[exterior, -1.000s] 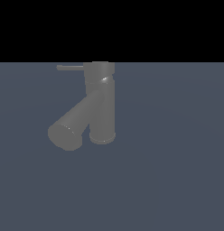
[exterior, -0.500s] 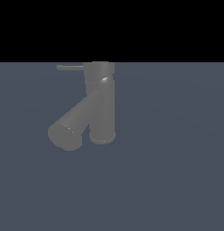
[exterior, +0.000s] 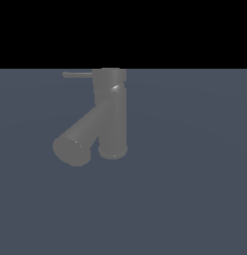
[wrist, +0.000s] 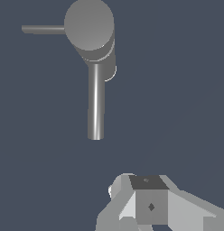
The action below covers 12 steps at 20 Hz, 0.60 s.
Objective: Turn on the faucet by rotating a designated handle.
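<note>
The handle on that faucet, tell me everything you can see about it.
The handle is a thin, straight, dull grey rod that looks like metal, far slimmer than the spout. It sticks out level from the top cap of the faucet, pointing toward the exterior view's left. In the wrist view it runs roughly square to the spout. Only the cap touches it; the pincer sits well apart, and nothing grips the rod.

The gripper [wrist: 150, 205] is running off the wrist view's edge — its fingertips are lying in sight — and the exterior view is missing it altogether.
</note>
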Motion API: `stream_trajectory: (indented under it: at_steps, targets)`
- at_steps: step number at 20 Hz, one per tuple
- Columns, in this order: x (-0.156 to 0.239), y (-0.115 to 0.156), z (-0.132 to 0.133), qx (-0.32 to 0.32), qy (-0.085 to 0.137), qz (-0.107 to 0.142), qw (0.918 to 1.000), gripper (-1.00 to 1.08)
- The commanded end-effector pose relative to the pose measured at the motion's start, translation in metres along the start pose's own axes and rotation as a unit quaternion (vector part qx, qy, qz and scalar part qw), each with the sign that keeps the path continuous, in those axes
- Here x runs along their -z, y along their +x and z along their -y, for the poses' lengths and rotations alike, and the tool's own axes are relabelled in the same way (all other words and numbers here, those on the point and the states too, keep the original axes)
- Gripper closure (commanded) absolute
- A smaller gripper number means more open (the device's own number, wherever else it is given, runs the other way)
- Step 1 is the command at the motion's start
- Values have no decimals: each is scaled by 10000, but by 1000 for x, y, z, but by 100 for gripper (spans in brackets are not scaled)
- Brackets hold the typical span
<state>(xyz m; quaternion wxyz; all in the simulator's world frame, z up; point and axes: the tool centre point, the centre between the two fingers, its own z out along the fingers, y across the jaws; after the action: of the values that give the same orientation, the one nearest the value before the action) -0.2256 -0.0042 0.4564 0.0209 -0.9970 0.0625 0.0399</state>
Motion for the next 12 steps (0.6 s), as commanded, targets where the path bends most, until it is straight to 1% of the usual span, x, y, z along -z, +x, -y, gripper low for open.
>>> stream_trajectory:
  at_steps: [1,7,12]
  targets:
    - [-1,9,4,-206,64,11,9998,108]
    - [-7,36,17,-841,226,62,9962,108]
    - [-14,60,28,-1405,331,120,9895,108]
